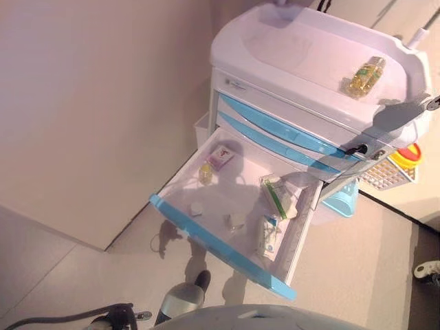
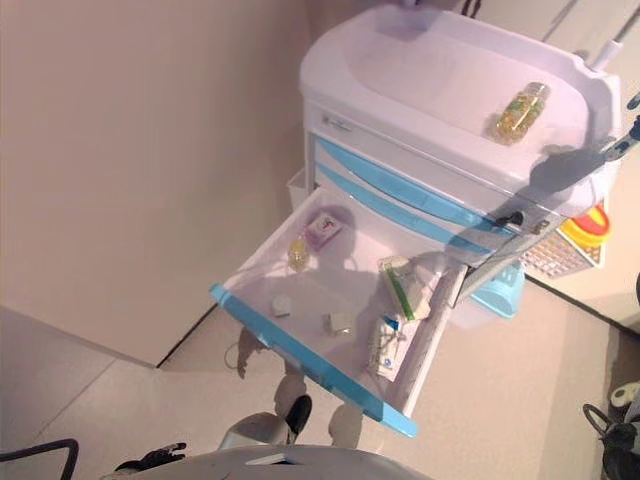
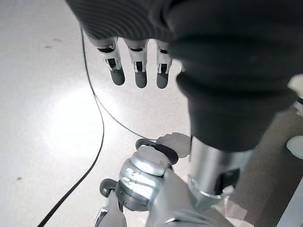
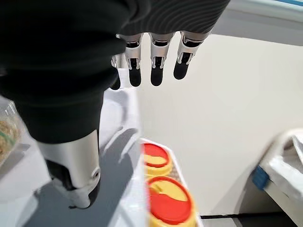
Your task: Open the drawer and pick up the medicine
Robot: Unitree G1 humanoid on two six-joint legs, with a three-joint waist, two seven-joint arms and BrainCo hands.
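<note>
Silver fingers of left hand and right hand hang straight, empty; drawer open.

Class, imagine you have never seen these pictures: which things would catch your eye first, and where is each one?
The eye lands first on the white cart's bottom drawer, pulled fully out with its blue front, holding small packets and a little yellow bottle. Next comes the yellow-filled bottle lying on the cart's top. The red-and-yellow containers sit in a basket at the cart's side.

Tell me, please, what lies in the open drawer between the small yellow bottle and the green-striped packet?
Only bare drawer floor, seen in both eye views, between the small yellow bottle and green-striped packet.
</note>
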